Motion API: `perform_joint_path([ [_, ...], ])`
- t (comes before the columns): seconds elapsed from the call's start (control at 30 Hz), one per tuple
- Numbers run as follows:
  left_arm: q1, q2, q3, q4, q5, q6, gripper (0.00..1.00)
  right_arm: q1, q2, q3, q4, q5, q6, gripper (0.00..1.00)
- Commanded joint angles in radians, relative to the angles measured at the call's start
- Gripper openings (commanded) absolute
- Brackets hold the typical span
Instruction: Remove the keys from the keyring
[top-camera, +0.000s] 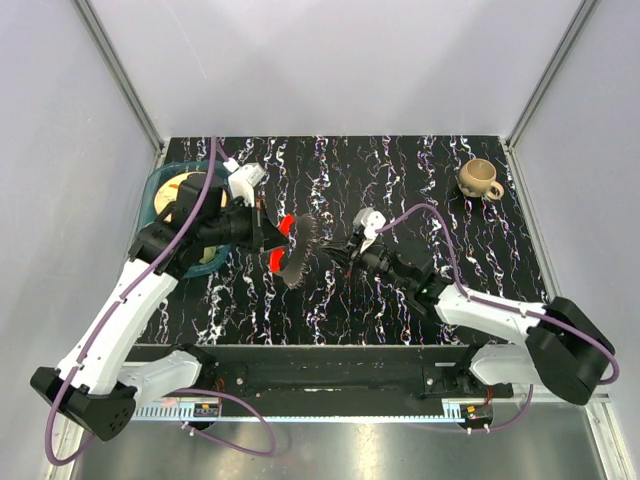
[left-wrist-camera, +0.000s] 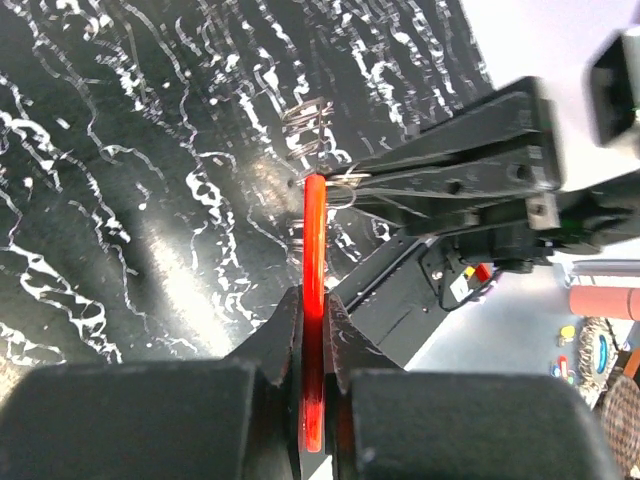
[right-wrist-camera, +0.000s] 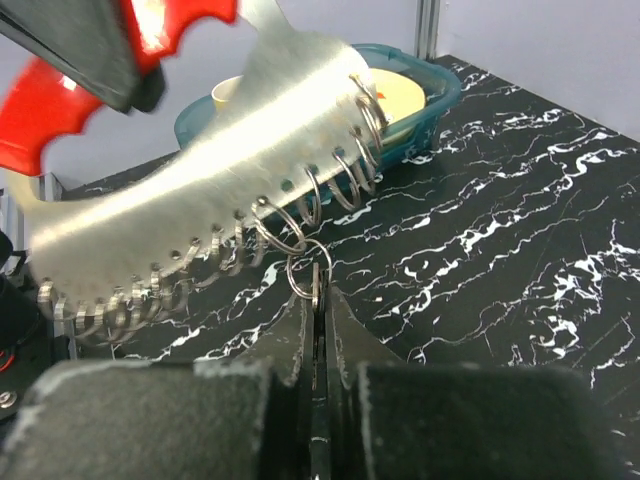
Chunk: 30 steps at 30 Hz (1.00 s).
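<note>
The keyring holder is a bright red curved piece (top-camera: 285, 225) joined to a flat silvery plate (right-wrist-camera: 230, 150) with several thin metal rings along its edge. My left gripper (left-wrist-camera: 314, 320) is shut on the red piece (left-wrist-camera: 314, 250) and holds it above the table. A small keyring (right-wrist-camera: 306, 262) hangs linked from one of the plate's rings. My right gripper (right-wrist-camera: 320, 300) is shut on a flat grey key (right-wrist-camera: 318, 285), seen edge-on, which hangs on that small ring. In the top view the right gripper (top-camera: 345, 250) meets the plate (top-camera: 298, 255) from the right. Other keys are not visible.
A teal bin (top-camera: 158, 185) holding a round yellow dish stands at the back left, behind the left arm; it also shows in the right wrist view (right-wrist-camera: 440, 95). A tan mug (top-camera: 480, 180) stands at the back right. The table top is black marble pattern.
</note>
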Motion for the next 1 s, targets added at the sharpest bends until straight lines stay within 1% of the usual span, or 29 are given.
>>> perform_joint_path([
  [0.0,0.020,-0.020,-0.069,0.021,-0.141,0.000,0.00,0.005,-0.100,0.060,-0.251,0.098,-0.043,0.00],
  [0.03,0.022,-0.026,-0.091,0.056,-0.139,-0.008,0.00,0.005,-0.122,0.071,-0.328,0.106,-0.087,0.00],
  [0.17,0.026,-0.047,-0.202,0.171,-0.121,-0.015,0.00,0.005,-0.166,0.129,-0.466,0.120,-0.152,0.00],
  [0.2,0.028,-0.060,-0.252,0.197,-0.115,-0.024,0.00,0.006,-0.172,0.142,-0.492,0.121,-0.164,0.00],
  [0.23,0.031,-0.067,-0.278,0.255,-0.107,-0.032,0.00,0.003,-0.182,0.157,-0.553,0.120,-0.191,0.00],
  [0.33,0.040,-0.095,-0.378,0.360,-0.083,-0.041,0.00,0.006,-0.195,0.252,-0.684,0.112,-0.244,0.00],
  [0.37,0.045,-0.103,-0.424,0.385,-0.064,-0.031,0.01,0.005,-0.202,0.265,-0.704,0.098,-0.259,0.00],
  [0.4,0.048,-0.110,-0.441,0.400,-0.057,-0.020,0.05,0.005,-0.208,0.272,-0.719,0.091,-0.274,0.00],
  [0.43,0.052,-0.112,-0.453,0.409,-0.063,-0.021,0.13,0.005,-0.217,0.280,-0.751,0.083,-0.299,0.00],
  [0.5,0.064,-0.112,-0.467,0.408,-0.055,0.006,0.21,0.006,-0.217,0.320,-0.790,0.092,-0.307,0.00],
  [0.53,0.068,-0.113,-0.467,0.396,-0.054,0.021,0.28,0.005,-0.212,0.353,-0.826,0.097,-0.310,0.00],
  [0.6,0.068,-0.115,-0.446,0.365,-0.055,0.069,0.36,0.005,-0.205,0.384,-0.891,0.056,-0.314,0.00],
  [0.63,0.068,-0.118,-0.435,0.319,-0.060,0.081,0.42,0.006,-0.208,0.406,-0.931,0.008,-0.317,0.00],
  [0.67,0.068,-0.130,-0.418,0.298,-0.064,0.104,0.45,0.006,-0.212,0.412,-0.948,-0.010,-0.313,0.00],
  [0.7,0.068,-0.139,-0.415,0.282,-0.054,0.115,0.50,0.006,-0.228,0.415,-0.969,-0.026,-0.313,0.00],
  [0.73,0.068,-0.149,-0.413,0.261,-0.052,0.124,0.56,0.008,-0.238,0.421,-0.977,-0.044,-0.314,0.00],
  [0.77,0.068,-0.167,-0.403,0.247,-0.057,0.139,0.66,0.008,-0.246,0.429,-0.989,-0.054,-0.319,0.00],
  [0.83,0.068,-0.187,-0.392,0.224,-0.054,0.158,0.69,0.006,-0.255,0.470,-1.069,-0.084,-0.345,0.00],
  [0.87,0.068,-0.225,-0.390,0.230,-0.082,0.153,0.69,0.008,-0.255,0.484,-1.092,-0.090,-0.353,0.00],
  [0.93,0.066,-0.280,-0.413,0.302,-0.080,0.150,0.70,0.008,-0.246,0.522,-1.169,-0.104,-0.374,0.00],
  [0.97,0.065,-0.337,-0.450,0.342,-0.075,0.141,0.69,0.008,-0.245,0.533,-1.192,-0.110,-0.379,0.00],
])
